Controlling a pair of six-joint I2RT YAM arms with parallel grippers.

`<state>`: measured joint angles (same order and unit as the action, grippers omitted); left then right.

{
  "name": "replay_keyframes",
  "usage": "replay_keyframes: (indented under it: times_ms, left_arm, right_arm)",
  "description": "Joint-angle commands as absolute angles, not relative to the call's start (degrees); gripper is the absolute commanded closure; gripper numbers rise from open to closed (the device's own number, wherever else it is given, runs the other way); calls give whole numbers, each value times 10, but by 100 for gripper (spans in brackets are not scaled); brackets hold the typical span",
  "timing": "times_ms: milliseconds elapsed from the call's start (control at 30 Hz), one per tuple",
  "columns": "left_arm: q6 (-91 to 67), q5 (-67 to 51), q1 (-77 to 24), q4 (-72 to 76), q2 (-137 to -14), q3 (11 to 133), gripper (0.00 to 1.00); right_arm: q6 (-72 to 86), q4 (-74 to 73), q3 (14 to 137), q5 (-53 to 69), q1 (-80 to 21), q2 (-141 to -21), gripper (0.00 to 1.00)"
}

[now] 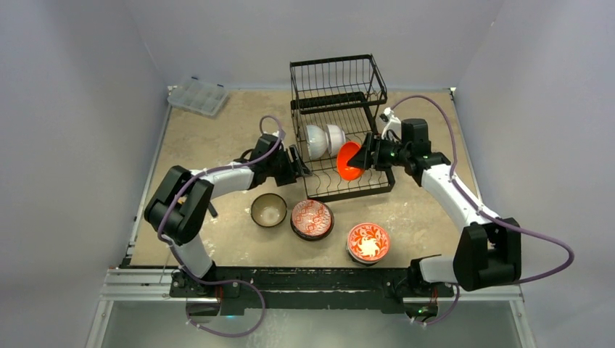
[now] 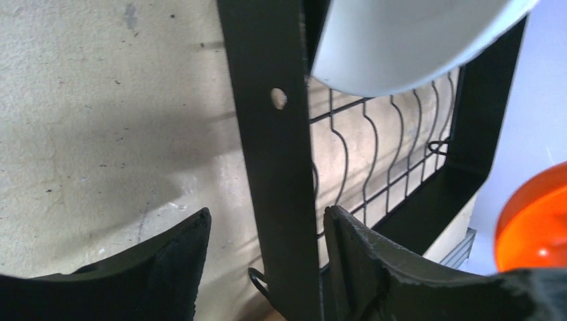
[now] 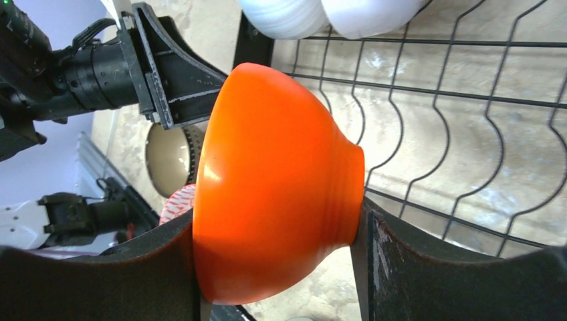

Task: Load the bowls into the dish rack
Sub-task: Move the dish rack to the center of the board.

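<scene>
The black wire dish rack [image 1: 341,123] stands at the back middle, with two white bowls [image 1: 324,140] on edge in its lower slots. My right gripper [image 1: 366,156] is shut on an orange bowl [image 1: 349,161] and holds it on edge over the slotted base; in the right wrist view the bowl [image 3: 274,180] sits between the fingers [image 3: 401,267]. My left gripper [image 1: 297,165] is open at the rack's left side, its jaws on either side of the black frame bar [image 2: 274,167]. A white bowl [image 2: 401,40] shows above it.
Three bowls sit on the table in front of the rack: a tan one [image 1: 269,210], a red-patterned one [image 1: 312,219] and a red floral one [image 1: 368,243]. A clear plastic compartment box [image 1: 197,96] lies at the back left.
</scene>
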<state>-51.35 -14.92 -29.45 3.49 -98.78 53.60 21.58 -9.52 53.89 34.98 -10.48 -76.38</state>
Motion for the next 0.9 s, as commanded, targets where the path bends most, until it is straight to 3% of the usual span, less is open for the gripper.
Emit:
replay_keyframes:
  times_ms: [0,367,667,867]
  left_arm:
    - [-502,-125,-297,32,-999,560,42]
    - [-505,-128,-296,27,-972,532,81]
    - [-554,-111,-299,64,-892,452,91]
    - [-558,-111,-301,62,-868,433,91]
  right_arm:
    - [175,-122,576,292,-105,-735,100]
    - [150,-152,600,244,-108,-734,100]
    - [145,-158,622,218,-122,-744,100]
    - [142,-159,631,200,-136,-750,100]
